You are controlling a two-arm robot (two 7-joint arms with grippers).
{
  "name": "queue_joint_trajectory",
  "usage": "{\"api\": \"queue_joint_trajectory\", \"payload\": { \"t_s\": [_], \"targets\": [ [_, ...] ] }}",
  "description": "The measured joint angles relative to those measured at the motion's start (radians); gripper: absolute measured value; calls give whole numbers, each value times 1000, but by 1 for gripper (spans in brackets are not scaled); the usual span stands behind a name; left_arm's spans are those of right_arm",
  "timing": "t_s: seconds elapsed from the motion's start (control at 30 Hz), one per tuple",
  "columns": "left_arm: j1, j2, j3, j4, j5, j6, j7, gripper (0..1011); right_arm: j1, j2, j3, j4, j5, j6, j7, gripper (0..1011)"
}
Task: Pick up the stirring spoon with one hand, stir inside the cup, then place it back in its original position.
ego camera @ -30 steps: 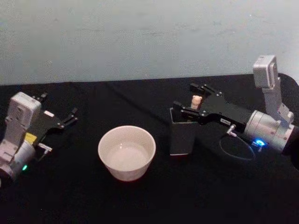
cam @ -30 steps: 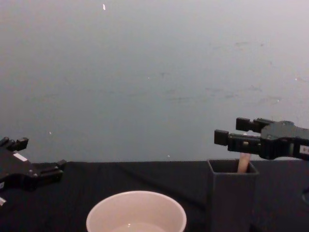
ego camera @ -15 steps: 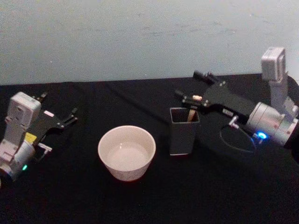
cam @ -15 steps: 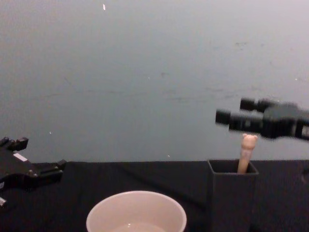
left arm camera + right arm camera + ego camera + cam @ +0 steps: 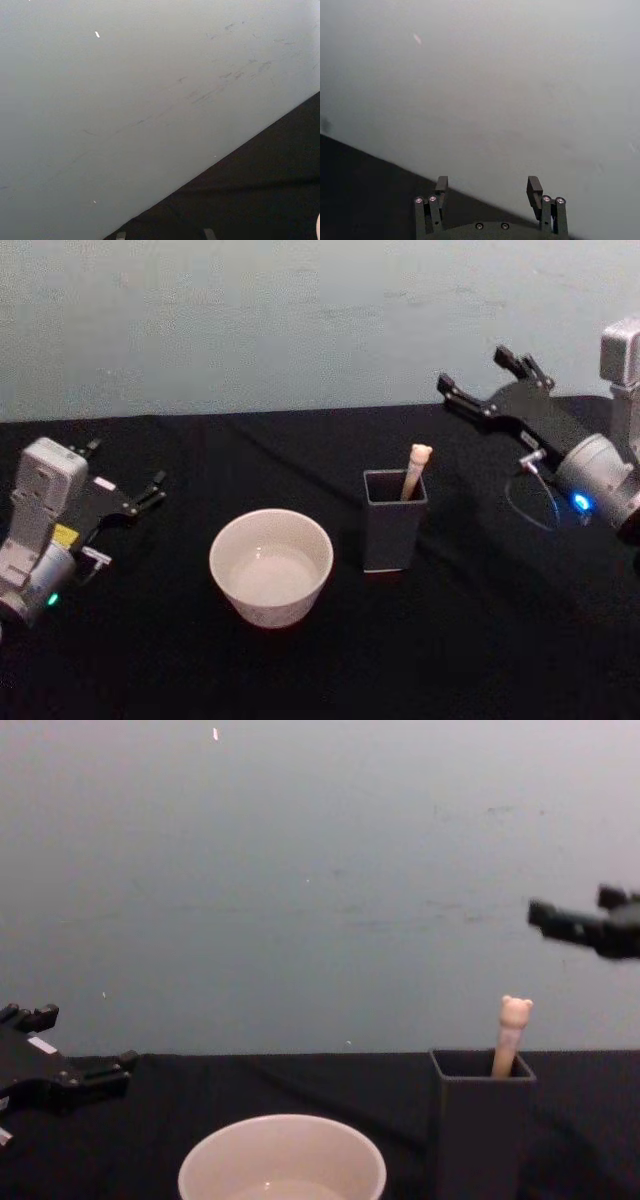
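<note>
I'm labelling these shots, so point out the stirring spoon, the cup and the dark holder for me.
stirring spoon [image 5: 516,1011], chest view, on its bear head.
cup [image 5: 271,530], head view, on its near rim.
dark holder [image 5: 393,535], head view, on its front wall.

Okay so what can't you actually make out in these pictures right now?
- Stirring spoon: its bowl and lower handle, hidden inside the dark holder in head and chest views.
- Cup: its lower part, cut off by the chest view's bottom edge.
- Left tool: whether open or shut, too small.
</note>
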Motion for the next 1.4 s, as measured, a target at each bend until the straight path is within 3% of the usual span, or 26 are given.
{"api": "queue_joint_trajectory", "payload": {
  "t_s": [0.17,0.5,1.4],
  "targets": [
    [0,0,0,0,0,0,0,1001,-9,-19,-4,59,-34,42,-37,1002],
    [0,0,0,0,0,0,0,1001,-19,-46,-22,121,-73,82,-37,1002],
    [0,0,0,0,0,0,0,1001,-19,-42,-20,115,-69,79,-36,1000]
  ]
}}
